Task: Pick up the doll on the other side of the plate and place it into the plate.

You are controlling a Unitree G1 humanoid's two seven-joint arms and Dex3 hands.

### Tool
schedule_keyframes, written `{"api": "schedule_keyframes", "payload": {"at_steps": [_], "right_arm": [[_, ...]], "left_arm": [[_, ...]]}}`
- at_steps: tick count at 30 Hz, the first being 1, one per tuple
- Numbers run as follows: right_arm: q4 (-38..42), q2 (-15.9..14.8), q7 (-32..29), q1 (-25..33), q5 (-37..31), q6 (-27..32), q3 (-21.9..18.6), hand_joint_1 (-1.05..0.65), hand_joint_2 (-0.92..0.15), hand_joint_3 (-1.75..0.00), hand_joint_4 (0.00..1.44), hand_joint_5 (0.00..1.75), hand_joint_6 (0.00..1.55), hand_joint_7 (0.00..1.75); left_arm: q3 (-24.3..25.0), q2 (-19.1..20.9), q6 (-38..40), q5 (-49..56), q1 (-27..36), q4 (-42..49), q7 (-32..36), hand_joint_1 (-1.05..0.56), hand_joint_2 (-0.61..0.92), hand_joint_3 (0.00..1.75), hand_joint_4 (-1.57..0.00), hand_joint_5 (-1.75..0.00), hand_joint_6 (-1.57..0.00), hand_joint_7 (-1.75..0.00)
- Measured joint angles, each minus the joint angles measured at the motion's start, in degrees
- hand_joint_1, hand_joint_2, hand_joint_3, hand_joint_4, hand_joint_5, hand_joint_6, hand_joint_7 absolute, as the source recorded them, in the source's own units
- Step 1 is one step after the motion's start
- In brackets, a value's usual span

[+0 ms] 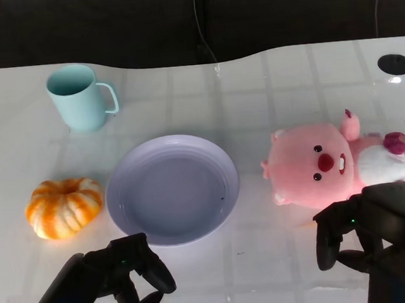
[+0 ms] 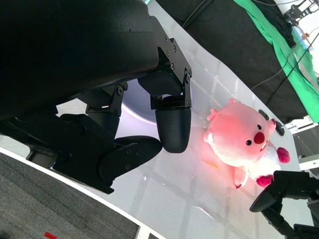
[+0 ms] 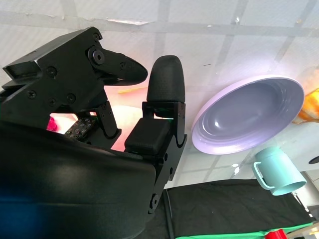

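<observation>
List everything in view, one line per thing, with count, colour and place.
doll: one, pink, lying on the table to the right of the plate
plate: one, pale lilac, table centre, nothing in it
mug: one, light teal, far left behind the plate
pumpkin: one, orange and white, left of the plate
table: one, white
left hand: one, black, near edge, holds nothing
right hand: one, black, just in front of the doll, holds nothing

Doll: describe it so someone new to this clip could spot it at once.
On the white table, find the lilac plate in the middle. The doll lies just beyond its right rim, near the right hand. It is the only soft pink thing; the mug and pumpkin sit left.
</observation>
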Motion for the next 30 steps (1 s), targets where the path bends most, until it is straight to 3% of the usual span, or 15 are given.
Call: {"api": "schedule_keyframes", "payload": {"at_steps": [5,17,30], "right_arm": [[0.1,0.0,-1.0,0.2,0.2,-1.8,-0.3,-0.11,-0.50,-0.93,0.88,1.54,0.91,1.03],[0.3,-0.1,-0.9,0.5,0.3,-1.8,-0.5,-0.11,-0.58,-0.78,0.90,1.42,0.91,0.97],[0.3,-0.1,-0.9,0.5,0.7,-1.3,-0.5,-0.10,-0.56,-0.81,0.89,1.48,0.92,0.98]], "left_arm": [[-0.2,0.0,-0.3,0.1,0.0,0.4,0.0,-0.17,0.63,0.90,-0.59,-1.72,-0.67,-1.28],[-0.5,0.0,-1.1,1.7,0.1,0.7,0.0,-0.19,0.63,0.88,-0.57,-1.73,-0.66,-1.27],[-0.7,0.0,-1.3,2.1,0.2,0.7,0.0,-0.22,0.66,0.82,-0.57,-1.75,-0.64,-1.31]]}}
